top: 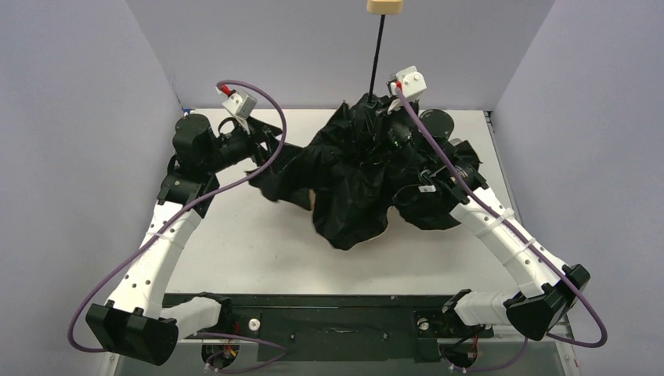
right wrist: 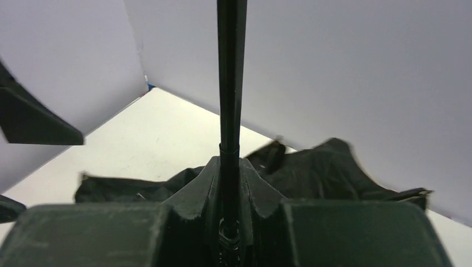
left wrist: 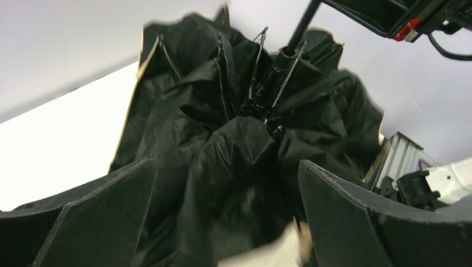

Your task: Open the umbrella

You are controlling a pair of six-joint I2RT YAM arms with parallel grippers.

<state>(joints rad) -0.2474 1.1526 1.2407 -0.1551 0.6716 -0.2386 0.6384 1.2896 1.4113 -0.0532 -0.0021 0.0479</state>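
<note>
The umbrella (top: 356,180) is held up half spread over the table, black lining up, with tan fabric peeking out at its edges. Its thin black shaft (top: 377,59) rises toward the back wall and ends in the beige handle knob (top: 384,6). My right gripper (right wrist: 229,167) is shut on the shaft (right wrist: 231,72) just above the ribs; in the top view it is mostly buried in the fabric (top: 391,125). My left gripper (left wrist: 227,167) stands wide open at the canopy's left edge (top: 270,145), with folds of lining (left wrist: 234,139) between and beyond its fingers, not gripped.
The white table (top: 235,235) is closed in by grey walls at the left, back and right. The right wrist camera housing (left wrist: 401,16) hangs over the canopy in the left wrist view. A finger of the left gripper (right wrist: 33,122) shows in the right wrist view.
</note>
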